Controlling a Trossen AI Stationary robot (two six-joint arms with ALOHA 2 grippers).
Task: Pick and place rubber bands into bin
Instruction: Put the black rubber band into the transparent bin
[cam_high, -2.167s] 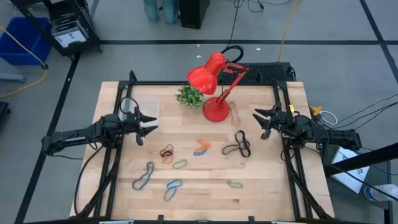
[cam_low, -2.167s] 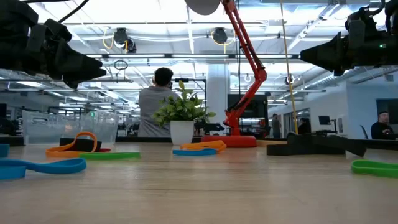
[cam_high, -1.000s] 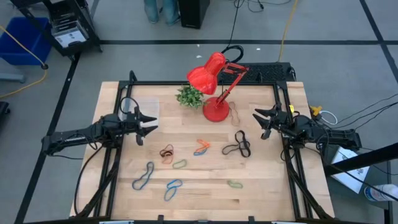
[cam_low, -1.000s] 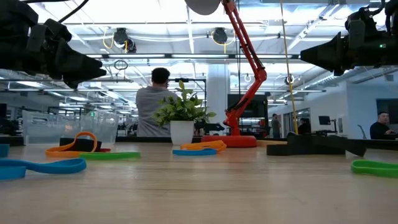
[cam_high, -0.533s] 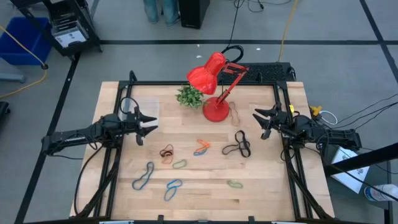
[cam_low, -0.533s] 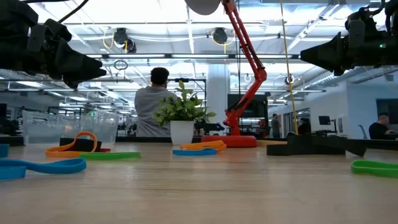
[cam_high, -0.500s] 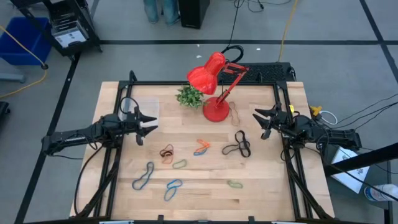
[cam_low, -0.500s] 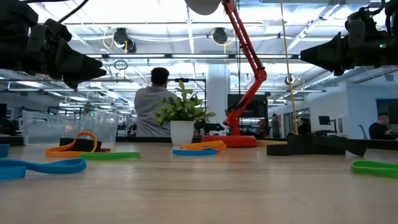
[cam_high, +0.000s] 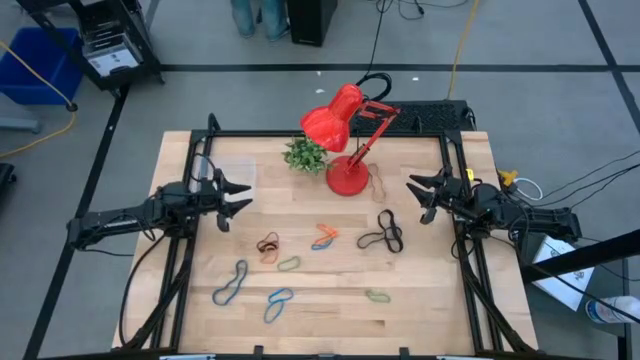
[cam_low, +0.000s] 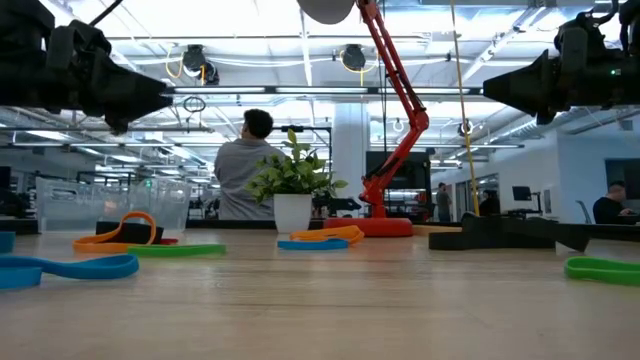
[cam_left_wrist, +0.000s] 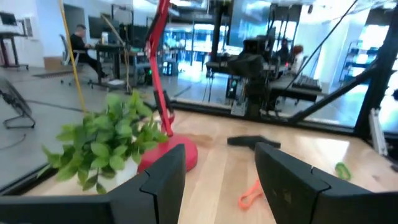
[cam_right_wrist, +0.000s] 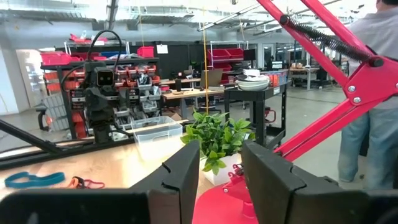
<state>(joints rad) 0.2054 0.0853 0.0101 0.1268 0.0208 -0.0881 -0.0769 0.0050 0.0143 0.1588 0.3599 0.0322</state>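
Wooden table (cam_high: 420, 300) carries a red lamp (cam_high: 345, 125) and potted plant (cam_high: 305, 155) between both spread, empty grippers, left (cam_high: 237, 198) and right (cam_high: 420, 196).

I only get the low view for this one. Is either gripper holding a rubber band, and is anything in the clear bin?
Observer: The left gripper holds nothing; its wrist view shows open jaws with only air between them.
Operator: And the right one?
Observer: The right gripper is also open and empty in its wrist view.
Operator: The bin?
Observer: From above, the bin looks empty, just behind the left gripper; the black rubber bands lie nearer the right gripper.
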